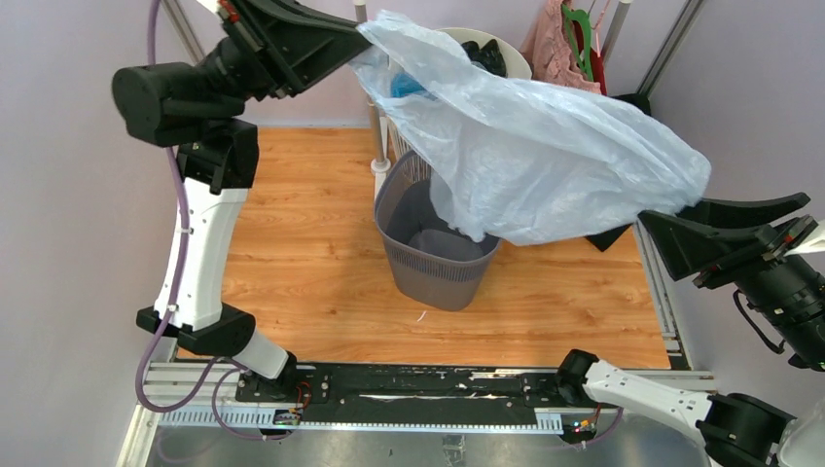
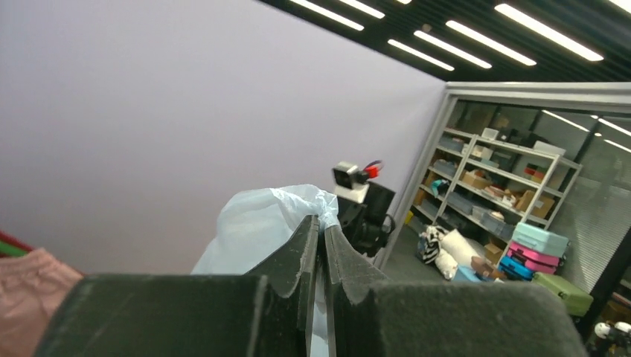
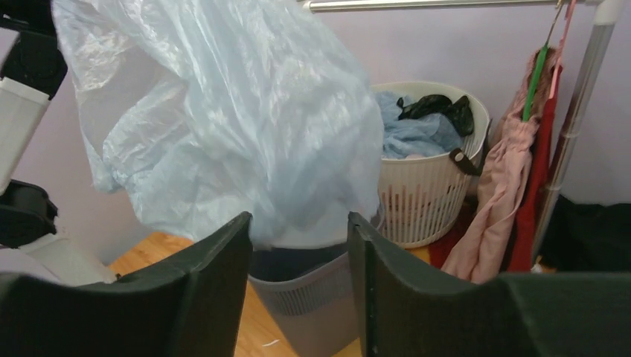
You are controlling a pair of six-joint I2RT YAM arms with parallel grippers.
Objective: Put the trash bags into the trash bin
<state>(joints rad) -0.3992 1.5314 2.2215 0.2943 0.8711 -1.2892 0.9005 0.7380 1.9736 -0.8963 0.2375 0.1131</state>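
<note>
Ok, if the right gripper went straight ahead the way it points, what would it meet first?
Probably the blue bag, hanging just beyond the open jaws of the right gripper; the grey bin sits below it. Depth is hard to judge.

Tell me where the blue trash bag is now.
Top view, upper centre: the blue bag hangs from the left claw, its lowest fold over the grey mesh bin.

Plastic and mesh
The bag (image 1: pixel 545 156) is crinkly, glossy see-through film; the bin (image 1: pixel 438 277) matt grey mesh (plastic, it seems); the floor (image 1: pixel 311 243) smooth wood.
</note>
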